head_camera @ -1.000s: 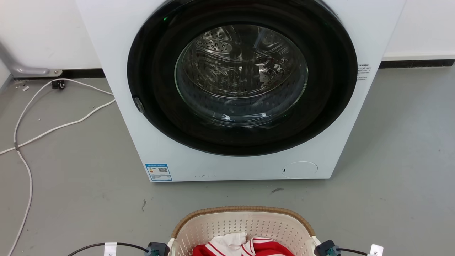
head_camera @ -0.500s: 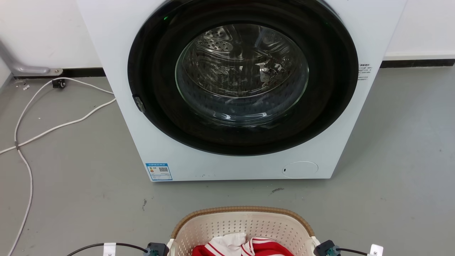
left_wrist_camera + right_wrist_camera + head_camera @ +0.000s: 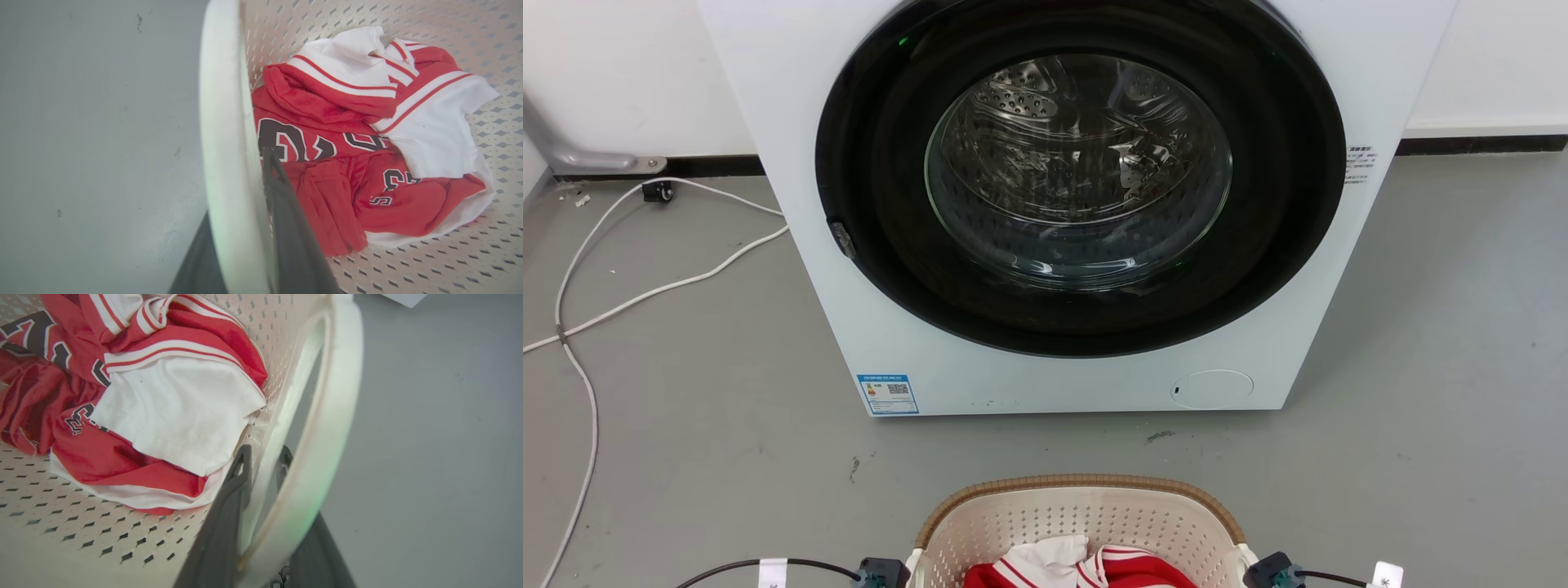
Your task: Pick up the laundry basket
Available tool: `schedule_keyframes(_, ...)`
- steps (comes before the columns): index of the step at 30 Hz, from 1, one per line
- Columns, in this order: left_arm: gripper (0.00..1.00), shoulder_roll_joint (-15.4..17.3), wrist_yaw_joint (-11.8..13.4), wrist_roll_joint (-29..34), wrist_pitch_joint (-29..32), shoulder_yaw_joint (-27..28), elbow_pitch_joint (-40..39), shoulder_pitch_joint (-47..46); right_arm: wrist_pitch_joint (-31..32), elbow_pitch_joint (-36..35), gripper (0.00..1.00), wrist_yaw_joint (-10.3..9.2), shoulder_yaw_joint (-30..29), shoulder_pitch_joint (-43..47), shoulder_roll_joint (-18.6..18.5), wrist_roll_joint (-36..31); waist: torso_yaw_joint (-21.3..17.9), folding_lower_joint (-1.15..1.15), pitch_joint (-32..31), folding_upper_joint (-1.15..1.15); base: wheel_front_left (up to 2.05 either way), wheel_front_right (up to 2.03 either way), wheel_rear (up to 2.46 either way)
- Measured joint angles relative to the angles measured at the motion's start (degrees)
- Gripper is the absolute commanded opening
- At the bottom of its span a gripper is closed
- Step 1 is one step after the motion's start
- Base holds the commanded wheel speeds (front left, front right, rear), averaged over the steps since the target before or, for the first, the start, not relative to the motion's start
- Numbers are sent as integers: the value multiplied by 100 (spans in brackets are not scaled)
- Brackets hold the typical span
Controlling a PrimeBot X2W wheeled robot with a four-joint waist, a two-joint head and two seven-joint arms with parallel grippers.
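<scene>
your left gripper [image 3: 239,192] and right gripper [image 3: 265,457] are each pinching a loop handle [image 3: 331,416] of the laundry basket [image 3: 1086,510], which is sitting between them, spanning left to right.

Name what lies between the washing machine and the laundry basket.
In the head view, bare grey floor with small dark scuffs separates the washing machine from the laundry basket.

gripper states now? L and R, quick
Left gripper: closed on the laundry basket, clamping its left handle.
Right gripper: closed on the right handle.
</scene>
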Motion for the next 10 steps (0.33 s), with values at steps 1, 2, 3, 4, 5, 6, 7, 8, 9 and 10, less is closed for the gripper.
schedule_keyframes(1, 0, 1, 0, -18, 0, -1, 0, 0, 1, 0, 0, 0, -1, 1, 0, 0, 0, 0, 0, 0, 0, 0, 0)
schedule_keyframes(2, 0, 1, 0, -25, 0, -4, 0, 0, 2, 0, 0, 0, -1, 2, 0, 0, 1, 0, 0, 0, 0, 0, 0)
schedule_keyframes(3, 0, 1, 0, -30, 0, -8, 0, 0, 8, 0, 0, 0, -2, 2, 0, 0, 3, 0, -1, 0, 0, 0, 0)
schedule_keyframes(4, 0, 1, 0, -34, 0, -11, 0, 0, 8, 0, 0, 0, -3, 3, 0, 0, 4, 0, -1, 0, 0, 0, 0)
schedule_keyframes(5, 0, 1, 0, -34, 0, -19, 0, 0, 9, 0, 0, 0, -5, 3, 0, 0, 5, 0, -2, 0, 0, 0, 0)
schedule_keyframes(6, 0, 1, 0, -35, -1, -24, 0, 0, 9, 0, 0, 0, -5, 4, 0, 0, 5, 0, -2, 0, 0, 0, 0)
schedule_keyframes(7, 0, 1, 0, -38, -1, -29, 0, 0, 9, 0, 0, 0, -5, 5, 0, 0, 5, 0, -3, 0, 0, 0, 0)
schedule_keyframes(8, 0, 1, 0, -48, -1, -36, 0, 0, 9, 0, 0, 0, -5, 6, 0, 0, 6, 0, -3, 0, 0, 0, 0)
schedule_keyframes(9, 0, 1, 0, -65, -1, -43, 0, 0, 9, 0, 0, 0, -7, 7, 0, 0, 6, 0, -3, 0, 0, 0, 0)
schedule_keyframes(10, 0, 1, 0, -77, -1, -47, 0, 0, 9, 0, 0, 0, -5, 8, -1, -1, 7, 0, -4, 0, 0, 0, 0)
